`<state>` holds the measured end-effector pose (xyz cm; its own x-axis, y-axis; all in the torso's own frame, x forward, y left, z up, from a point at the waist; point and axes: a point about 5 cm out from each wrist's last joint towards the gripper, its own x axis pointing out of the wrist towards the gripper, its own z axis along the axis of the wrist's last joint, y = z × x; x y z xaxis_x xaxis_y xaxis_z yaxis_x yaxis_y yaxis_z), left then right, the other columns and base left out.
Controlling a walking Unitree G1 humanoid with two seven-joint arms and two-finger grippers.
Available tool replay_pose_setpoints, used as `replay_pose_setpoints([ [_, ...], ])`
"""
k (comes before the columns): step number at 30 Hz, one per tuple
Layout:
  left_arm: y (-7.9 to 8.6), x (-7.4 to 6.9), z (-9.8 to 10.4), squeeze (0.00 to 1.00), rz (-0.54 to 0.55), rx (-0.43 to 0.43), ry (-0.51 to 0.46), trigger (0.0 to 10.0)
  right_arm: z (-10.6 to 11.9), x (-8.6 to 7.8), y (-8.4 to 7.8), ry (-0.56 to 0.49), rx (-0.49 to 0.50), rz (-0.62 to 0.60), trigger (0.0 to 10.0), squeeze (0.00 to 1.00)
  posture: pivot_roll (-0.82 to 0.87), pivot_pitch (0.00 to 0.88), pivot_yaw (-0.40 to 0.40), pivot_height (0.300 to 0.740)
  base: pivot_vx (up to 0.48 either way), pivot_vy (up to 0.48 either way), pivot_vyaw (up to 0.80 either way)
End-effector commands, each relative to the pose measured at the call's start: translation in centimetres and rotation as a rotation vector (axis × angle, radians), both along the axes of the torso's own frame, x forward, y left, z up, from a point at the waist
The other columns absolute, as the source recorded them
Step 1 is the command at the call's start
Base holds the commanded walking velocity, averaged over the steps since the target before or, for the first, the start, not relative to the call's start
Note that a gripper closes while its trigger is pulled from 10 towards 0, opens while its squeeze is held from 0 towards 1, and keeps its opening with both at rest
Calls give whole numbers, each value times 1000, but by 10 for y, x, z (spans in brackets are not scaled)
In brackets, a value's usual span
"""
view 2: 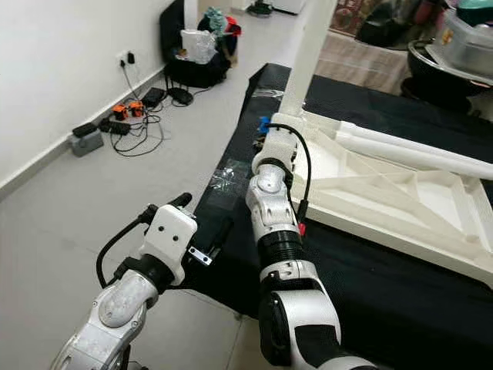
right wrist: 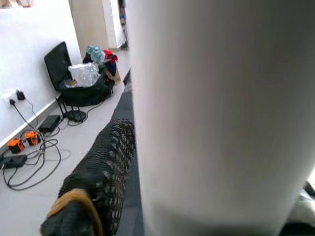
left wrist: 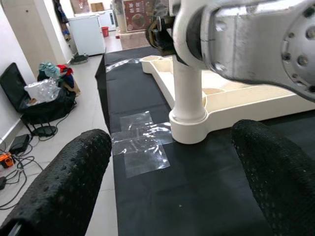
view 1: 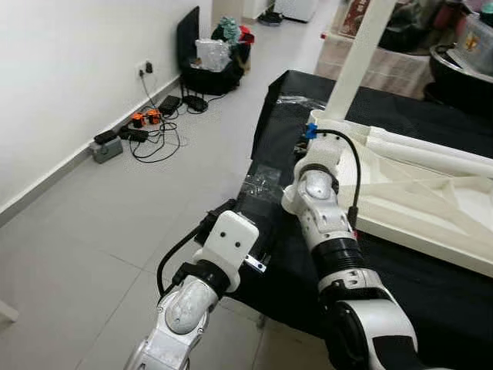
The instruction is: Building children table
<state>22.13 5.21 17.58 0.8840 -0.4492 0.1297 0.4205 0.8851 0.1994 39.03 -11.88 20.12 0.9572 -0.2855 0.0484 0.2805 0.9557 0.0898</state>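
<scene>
An upturned white children's table frame (view 1: pixel 416 193) lies on a black-covered worktop (view 1: pixel 400 285). One white table leg (view 1: pixel 358 54) stands upright in its near-left corner socket (left wrist: pixel 188 125). My right gripper (view 1: pixel 312 132) is at the foot of that leg, mostly hidden behind its own wrist. In the right wrist view the leg (right wrist: pixel 221 113) sits right against a black finger (right wrist: pixel 106 162), so the gripper looks shut on it. My left gripper (left wrist: pixel 172 147) hovers open at the worktop's left edge, pointed at the leg base, with nothing between its fingers.
Clear plastic pieces (left wrist: pixel 142 150) lie on the black cloth near the leg. The worktop edge (view 1: pixel 258 146) drops to a grey tiled floor. Cables and a power strip (view 1: pixel 142 127) lie by the white wall, with an open black suitcase holding clothes and plastic wrap beyond them.
</scene>
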Motion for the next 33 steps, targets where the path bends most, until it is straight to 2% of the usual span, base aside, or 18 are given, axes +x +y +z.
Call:
replay_pose_setpoints([
  [1, -1, -1, -1, 0, 1, 6, 3, 10000, 11, 1, -2, -36, 10, -13, 10000, 0, 73, 61, -132, 740, 0, 0, 0],
  [7, 0, 0, -1, 0, 2, 6, 2, 10000, 23, 6, -7, -89, -2, 49, 10000, 0, 73, 61, -132, 740, 0, 0, 0],
  [8, 0, 0, -1, 0, 3, 6, 1, 10000, 26, 10, -1, -94, 25, 178, 10000, 0, 71, 60, -129, 740, 0, 0, 0],
  [9, 0, 0, -1, 0, 3, 6, 1, 10000, 26, 10, -1, -94, 25, 178, 10000, 0, 71, 60, -129, 740, 0, 0, 0],
  [10, 0, 1, 0, 0, 3, 6, 0, 10000, 27, 12, 3, -99, 45, 271, 10000, 0, 71, 61, -130, 740, 0, 0, 0],
  [11, 0, 1, 0, 0, 3, 6, 0, 10000, 27, 12, 3, -99, 45, 271, 10000, 0, 71, 61, -130, 740, 0, 0, 0],
  [12, 0, 1, 0, 0, 3, 6, 0, 10000, 29, 12, 15, -102, 100, 484, 10000, 0, 72, 60, -132, 740, 0, 0, 0],
  [13, 0, 1, 0, 0, 3, 6, -1, 10000, 31, 7, 25, -118, 99, 715, 10000, 0, 71, 60, -130, 740, 0, 0, 0],
  [15, 0, 1, 0, 0, 3, 6, -1, 10000, 31, 7, 25, -118, 99, 715, 10000, 0, 71, 60, -130, 740, 0, 0, 0],
  [16, 0, 1, 0, 0, 4, 5, -1, 10000, 31, 1, 29, -122, 115, 910, 10000, 0, 73, 60, -133, 740, 0, 0, 0],
  [17, 0, 1, 0, 0, 4, 5, -1, 10000, 31, 1, 29, -122, 115, 910, 10000, 0, 73, 60, -133, 740, 0, 0, 0],
  [18, 0, 1, 0, 0, 5, 5, -1, 10000, 33, -3, 28, -138, 108, 1038, 10000, 0, 74, 62, -135, 740, 0, 0, 0],
  [22, 0, 0, 0, 0, 7, 5, -1, 10000, 32, -3, 22, -132, 91, 1144, 10000, 0, 77, 60, -137, 740, 0, 0, 0],
  [25, 0, 0, 0, 0, 8, 5, -1, 10000, 31, -2, 21, -126, 76, 1169, 10000, 0, 77, 60, -137, 740, 0, 0, 0],
  [26, 0, 0, 0, 0, 8, 5, -2, 10000, 29, -1, 21, -121, 65, 1181, 2941, 0, 80, 57, -139, 740, 0, 0, 0],
  [29, 0, 0, 0, 0, 8, 5, -2, 10000, 27, 3, 21, -104, 66, 1154, 2941, 0, 81, 55, -139, 740, 0, 0, 0],
  [30, 0, -1, 0, 0, 9, 5, -2, 10000, 25, 6, 21, -104, 48, 1100, 0, 0, 83, 55, -137, 740, 0, 0, 0],
  [33, 0, -1, 0, 0, 9, 6, -1, 10000, 24, 8, 22, -105, 37, 1063, 0, 0, 83, 55, -137, 740, 0, 0, 0],
])
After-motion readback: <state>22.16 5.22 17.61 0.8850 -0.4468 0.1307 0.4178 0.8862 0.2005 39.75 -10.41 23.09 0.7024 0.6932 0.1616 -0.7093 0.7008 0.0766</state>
